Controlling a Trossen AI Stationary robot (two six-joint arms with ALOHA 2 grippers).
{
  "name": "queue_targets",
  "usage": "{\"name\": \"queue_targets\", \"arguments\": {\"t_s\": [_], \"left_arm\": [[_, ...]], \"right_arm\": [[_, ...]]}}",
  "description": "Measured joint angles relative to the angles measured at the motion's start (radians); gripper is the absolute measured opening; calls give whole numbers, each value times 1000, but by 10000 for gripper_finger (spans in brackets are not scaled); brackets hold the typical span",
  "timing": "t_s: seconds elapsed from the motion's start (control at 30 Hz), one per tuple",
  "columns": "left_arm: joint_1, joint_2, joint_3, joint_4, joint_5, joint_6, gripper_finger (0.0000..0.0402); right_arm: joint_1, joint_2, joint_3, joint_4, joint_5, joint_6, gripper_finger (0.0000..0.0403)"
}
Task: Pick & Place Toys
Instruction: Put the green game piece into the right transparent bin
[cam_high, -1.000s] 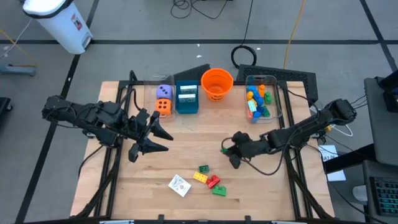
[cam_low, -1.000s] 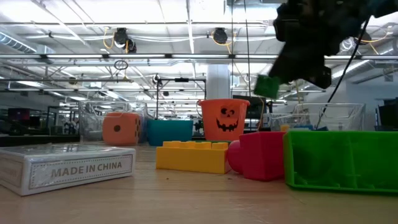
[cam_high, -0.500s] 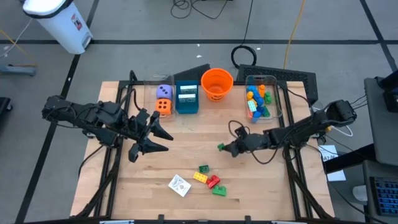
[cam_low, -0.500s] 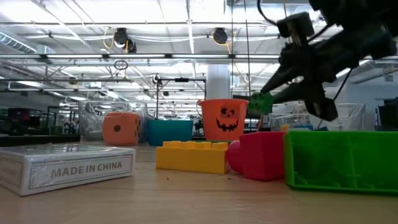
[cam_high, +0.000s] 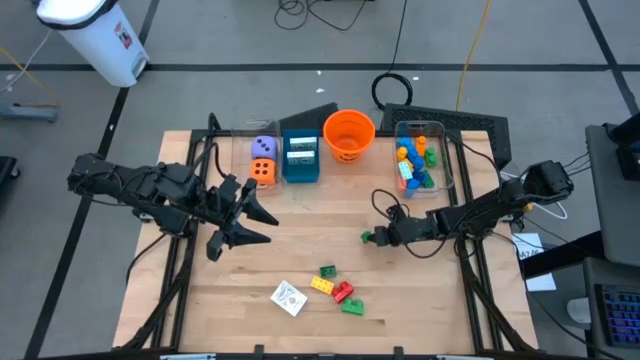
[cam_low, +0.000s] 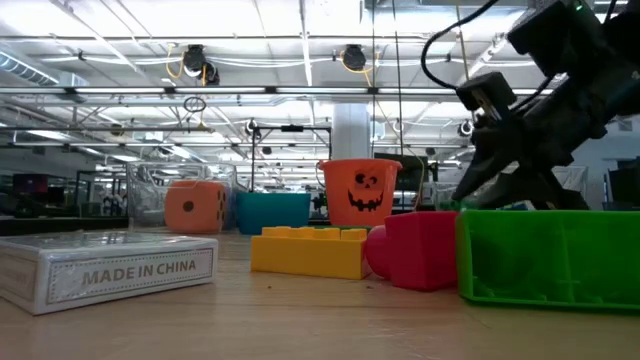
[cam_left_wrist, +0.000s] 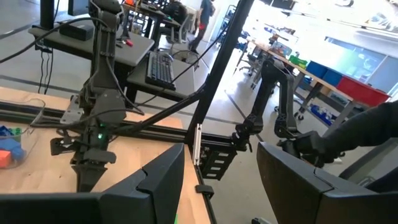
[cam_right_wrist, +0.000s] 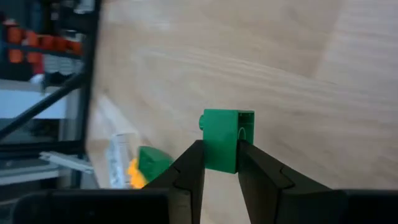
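Centrally, right gripper (cam_right_wrist: 219, 163) fingers clamp small green plastic brick (cam_right_wrist: 226, 139) by opposite flat sides, above wooden tabletop (cam_high: 300, 215). Brick judged light, rigid, smooth: slippery unless gripped squarely. Left gripper (cam_high: 247, 221) waits at left, fingers apart, holding nothing.

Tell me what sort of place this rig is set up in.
Most likely a robotics lab or open workshop. The low view shows an industrial ceiling with strip lights and exposed pipes; the left wrist view shows workbenches holding a keyboard; cables trail over the grey floor beside the wooden table.
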Motion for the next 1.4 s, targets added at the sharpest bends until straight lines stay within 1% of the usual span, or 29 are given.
{"name": "queue_targets", "arguments": {"t_s": [0.13,0.4,0.5,0.6,0.87,1.07,1.27,1.4], "left_arm": [[0,0,0,0,0,4,212],[0,0,0,0,0,5,212],[0,0,0,0,0,5,212],[0,0,0,0,0,5,212],[0,0,0,0,0,7,212],[0,0,0,0,0,7,212],[0,0,0,0,0,7,212],[0,0,0,0,0,6,212]], "right_arm": [[0,0,0,-61,0,37,77],[0,0,0,-94,-1,43,77],[0,0,0,-123,-2,81,79],[0,-2,1,-144,-23,92,90],[-1,-1,1,-181,-26,93,137],[-2,0,1,-163,-25,67,151],[-20,0,-1,-92,-25,29,153],[-34,0,-1,-86,-26,31,153]]}}
